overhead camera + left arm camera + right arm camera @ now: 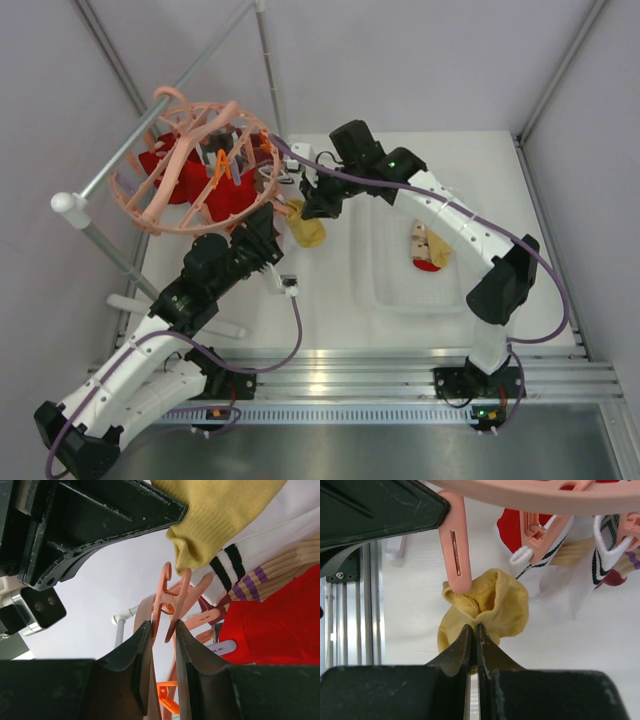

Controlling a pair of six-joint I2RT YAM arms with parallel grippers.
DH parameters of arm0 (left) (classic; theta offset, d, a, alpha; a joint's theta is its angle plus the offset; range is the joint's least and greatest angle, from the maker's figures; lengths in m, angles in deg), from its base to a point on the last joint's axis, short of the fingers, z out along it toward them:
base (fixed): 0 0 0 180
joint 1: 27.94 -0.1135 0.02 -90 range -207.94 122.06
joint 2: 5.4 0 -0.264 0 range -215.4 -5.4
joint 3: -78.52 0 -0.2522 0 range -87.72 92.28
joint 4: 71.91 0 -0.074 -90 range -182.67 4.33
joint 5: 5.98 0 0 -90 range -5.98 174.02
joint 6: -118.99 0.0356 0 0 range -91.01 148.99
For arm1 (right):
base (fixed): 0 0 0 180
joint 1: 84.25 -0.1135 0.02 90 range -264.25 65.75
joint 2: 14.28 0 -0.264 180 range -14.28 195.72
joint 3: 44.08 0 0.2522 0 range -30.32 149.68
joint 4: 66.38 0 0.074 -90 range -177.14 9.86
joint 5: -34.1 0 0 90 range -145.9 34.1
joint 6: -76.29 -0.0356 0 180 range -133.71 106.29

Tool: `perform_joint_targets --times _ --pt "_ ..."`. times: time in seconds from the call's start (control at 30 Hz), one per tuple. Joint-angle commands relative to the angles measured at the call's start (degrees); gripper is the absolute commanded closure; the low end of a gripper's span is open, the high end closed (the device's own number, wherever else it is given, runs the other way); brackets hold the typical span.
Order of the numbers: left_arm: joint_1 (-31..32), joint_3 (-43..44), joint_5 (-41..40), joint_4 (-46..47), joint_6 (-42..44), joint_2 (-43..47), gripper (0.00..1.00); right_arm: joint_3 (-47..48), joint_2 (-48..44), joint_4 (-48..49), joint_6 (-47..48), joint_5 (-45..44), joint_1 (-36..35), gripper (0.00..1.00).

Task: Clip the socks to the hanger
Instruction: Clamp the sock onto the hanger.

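The peach-pink hanger (165, 205) hangs from the rail at the back left, with red (165, 165) and striped socks clipped to it. My left gripper (164, 630) reaches up under it and is shut on the handles of a peach clip (170, 592). My right gripper (475, 629) is shut on the cuff of a mustard yellow sock (492, 605), held just beside the hanger's near edge. The clip in my left gripper is against that cuff. A white sock with black stripes (260, 545) and a red sock (280, 625) dangle close by.
A clear plastic tray (390, 290) lies at the table's middle right and holds a red-and-beige sock (430, 250). The grey metal rail (130, 150) runs diagonally at the left, its white-capped post (68, 205) near the table's left edge.
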Motion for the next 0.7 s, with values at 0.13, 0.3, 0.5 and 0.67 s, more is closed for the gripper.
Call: perform_joint_targets --times 0.13,0.3,0.5,0.67 --pt "0.7 -2.3 6.9 -4.9 19.7 -1.9 1.00 4.3 0.3 -0.3 -0.8 1.8 -1.0 1.00" --pt "0.7 -2.5 7.1 -4.8 19.9 -2.0 1.00 4.7 0.6 -0.5 -1.2 2.3 -1.1 1.00" --pt "0.7 -2.8 7.1 -4.9 20.0 -1.8 1.00 5.7 1.1 -0.4 -1.7 2.9 -1.6 1.00" --pt "0.7 -3.3 7.3 -5.1 20.2 -1.5 1.00 7.9 2.5 -0.4 -2.7 3.5 -1.8 1.00"
